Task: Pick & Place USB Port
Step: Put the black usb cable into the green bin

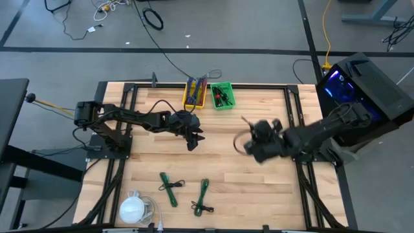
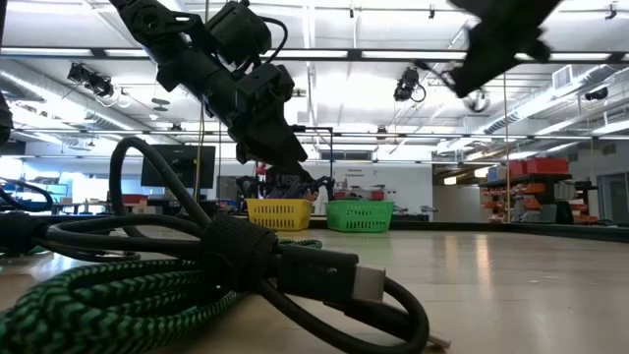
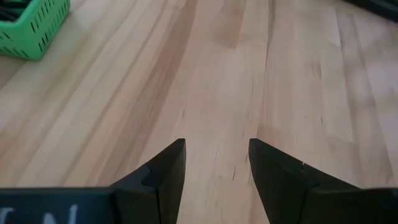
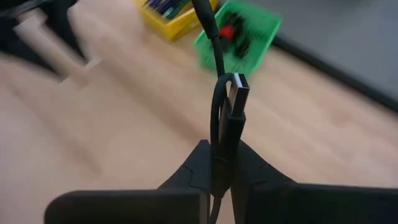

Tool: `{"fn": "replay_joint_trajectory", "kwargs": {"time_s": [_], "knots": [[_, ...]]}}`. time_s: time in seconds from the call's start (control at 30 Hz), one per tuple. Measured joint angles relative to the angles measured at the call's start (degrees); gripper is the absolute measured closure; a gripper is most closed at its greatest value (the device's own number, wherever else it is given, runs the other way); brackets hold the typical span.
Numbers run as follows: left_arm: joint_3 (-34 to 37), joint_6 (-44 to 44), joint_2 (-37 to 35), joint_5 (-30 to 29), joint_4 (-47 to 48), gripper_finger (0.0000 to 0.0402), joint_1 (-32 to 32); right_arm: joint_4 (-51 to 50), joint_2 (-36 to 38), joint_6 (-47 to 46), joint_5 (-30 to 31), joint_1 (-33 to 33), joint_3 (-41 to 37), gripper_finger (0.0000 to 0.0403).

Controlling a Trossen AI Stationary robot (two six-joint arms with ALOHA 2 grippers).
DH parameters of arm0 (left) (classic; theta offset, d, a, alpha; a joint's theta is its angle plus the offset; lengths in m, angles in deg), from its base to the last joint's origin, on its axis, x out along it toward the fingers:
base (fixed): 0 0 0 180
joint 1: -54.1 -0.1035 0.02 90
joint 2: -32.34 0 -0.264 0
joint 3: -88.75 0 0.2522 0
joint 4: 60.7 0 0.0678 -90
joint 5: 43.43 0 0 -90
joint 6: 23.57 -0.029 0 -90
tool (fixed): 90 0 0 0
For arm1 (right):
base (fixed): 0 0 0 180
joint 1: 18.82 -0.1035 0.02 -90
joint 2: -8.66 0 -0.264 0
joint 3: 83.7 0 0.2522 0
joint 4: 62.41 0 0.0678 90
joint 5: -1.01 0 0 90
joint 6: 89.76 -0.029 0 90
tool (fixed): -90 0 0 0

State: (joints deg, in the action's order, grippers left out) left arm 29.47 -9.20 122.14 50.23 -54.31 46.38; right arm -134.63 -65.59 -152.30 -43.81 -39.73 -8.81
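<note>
Green basket (image 3: pixel 31 28) cut off — contents partly seen

The left tool (image 1: pixel 193 144) sits near the middle of the high view, fingers apart. The right tool (image 1: pixel 249 144) sits right of the middle, fingers squeezed shut.

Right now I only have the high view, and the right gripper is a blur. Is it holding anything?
Observer: Yes. The right gripper is shut on a black USB cable, plug end sticking out past the fingers.
Operator: And the left gripper?
Observer: The left gripper is open with nothing between its fingers, only bare table ahead.
Operator: What faces the right wrist camera?
Observer: The green basket and the yellow basket lie beyond the plug.
</note>
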Motion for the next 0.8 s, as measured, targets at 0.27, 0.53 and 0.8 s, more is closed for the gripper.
{"fn": "replay_joint_trajectory", "kwargs": {"time_s": [0.27, 0.53, 0.8], "knots": [[0.02, 0.02, 0.00, 0.00, -1.36, 0.0220, 0.00, 23.77, -0.43, 34.40, -11.40, 21.44, 0.00, 0.0383], [0.02, 0.02, 0.00, 0.00, -1.67, 0.0220, 0.23, 37.64, -5.48, 48.68, -27.39, 41.19, 0.09, 0.0383], [0.02, -0.06, 0.00, 0.00, -1.92, 0.0220, 0.24, 49.10, -19.21, 51.79, -41.66, 52.01, 0.09, 0.0383]]}}
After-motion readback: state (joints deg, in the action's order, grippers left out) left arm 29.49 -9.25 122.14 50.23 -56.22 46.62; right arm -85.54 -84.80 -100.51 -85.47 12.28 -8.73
